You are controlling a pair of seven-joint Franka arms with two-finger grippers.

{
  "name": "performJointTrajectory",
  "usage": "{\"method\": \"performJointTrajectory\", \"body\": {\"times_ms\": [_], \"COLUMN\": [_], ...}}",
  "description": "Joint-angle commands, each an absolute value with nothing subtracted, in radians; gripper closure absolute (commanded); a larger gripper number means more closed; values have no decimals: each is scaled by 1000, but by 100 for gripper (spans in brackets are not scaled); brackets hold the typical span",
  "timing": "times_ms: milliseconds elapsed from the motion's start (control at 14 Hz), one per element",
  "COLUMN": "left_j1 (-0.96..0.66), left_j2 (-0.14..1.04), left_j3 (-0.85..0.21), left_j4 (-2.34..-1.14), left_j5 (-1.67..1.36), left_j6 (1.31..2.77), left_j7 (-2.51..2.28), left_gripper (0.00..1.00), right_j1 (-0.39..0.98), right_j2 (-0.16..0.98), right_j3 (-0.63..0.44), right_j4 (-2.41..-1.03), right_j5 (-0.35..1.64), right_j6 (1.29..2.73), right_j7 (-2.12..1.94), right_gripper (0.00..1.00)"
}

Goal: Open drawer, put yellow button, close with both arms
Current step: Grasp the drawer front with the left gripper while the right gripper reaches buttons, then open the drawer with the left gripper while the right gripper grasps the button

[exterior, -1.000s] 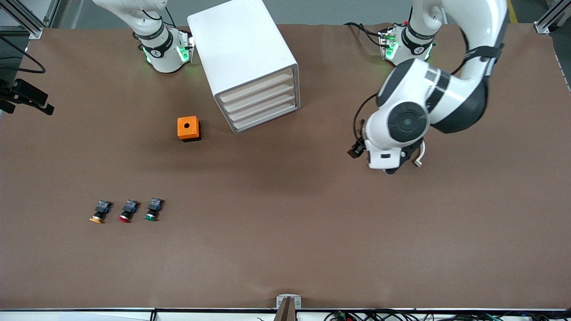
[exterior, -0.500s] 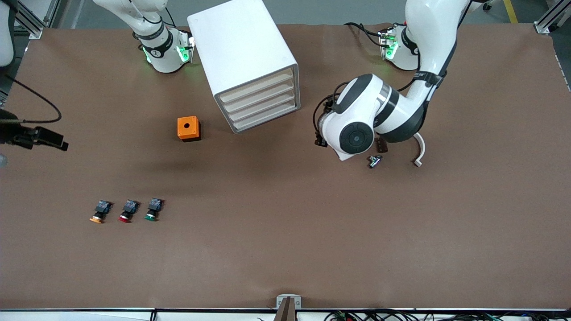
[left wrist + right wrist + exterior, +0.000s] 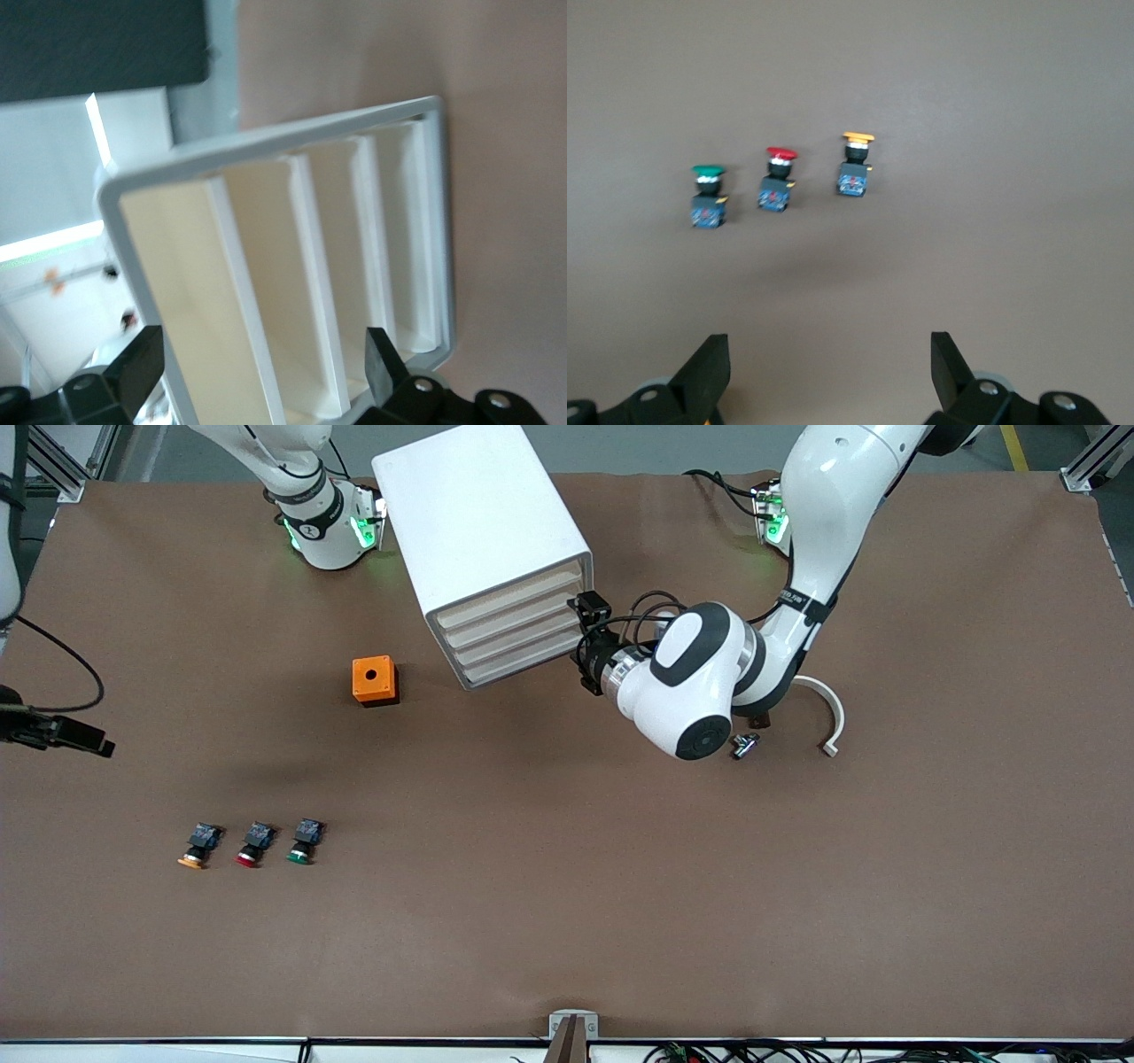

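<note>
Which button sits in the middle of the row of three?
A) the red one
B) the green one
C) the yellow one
A: the red button lies between the yellow button and the green button in the row.

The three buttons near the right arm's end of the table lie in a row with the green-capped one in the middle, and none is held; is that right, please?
Not quite: the red button is in the middle, between the yellow button and the green button. The front view and the right wrist view both show it. None is held; the right tool is open above them.
</note>
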State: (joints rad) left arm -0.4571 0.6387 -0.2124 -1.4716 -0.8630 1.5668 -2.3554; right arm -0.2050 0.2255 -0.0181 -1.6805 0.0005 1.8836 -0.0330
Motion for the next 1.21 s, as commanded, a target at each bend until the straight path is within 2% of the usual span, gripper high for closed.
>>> {"method": "performJointTrajectory", "body": {"times_ms": [0, 286, 500, 643, 857, 929, 1000, 1143], "left_j1": [-460, -514, -520, -541, -578, -586, -592, -594], "left_j2": [687, 718, 739, 752, 753, 753, 752, 755], "left_j3": [-207, -206, -207, -207, -207, -207, -207, -206], "left_j4": [-1447, -1447, -1447, -1447, -1447, -1447, -1447, -1447], "left_j5": [-936, -1001, -1031, -1051, -1077, -1089, -1091, -1089], "left_j6": [1557, 1557, 1557, 1557, 1557, 1557, 1559, 1559], "left_j7": [-2474, -2539, -2539, -2539, -2542, -2542, -2542, -2540], "left_gripper": [4, 27, 28, 36, 38, 45, 47, 62], "right_j1": [-195, -198, -210, -209, -215, -218, -219, -213], "right_j2": [268, 391, 471, 517, 592, 612, 626, 638], "right_j3": [-5, -5, -3, -3, -2, -2, -2, -2], "right_j4": [-1753, -1755, -1756, -1755, -1752, -1750, -1746, -1744], "right_j5": [-40, -44, -46, -45, -41, -38, -35, -29], "right_j6": [2001, 2136, 2252, 2307, 2410, 2430, 2440, 2441], "right_j7": [116, 137, 127, 124, 124, 126, 129, 141], "right_gripper": [0, 0, 0, 0, 0, 0, 0, 0]}}
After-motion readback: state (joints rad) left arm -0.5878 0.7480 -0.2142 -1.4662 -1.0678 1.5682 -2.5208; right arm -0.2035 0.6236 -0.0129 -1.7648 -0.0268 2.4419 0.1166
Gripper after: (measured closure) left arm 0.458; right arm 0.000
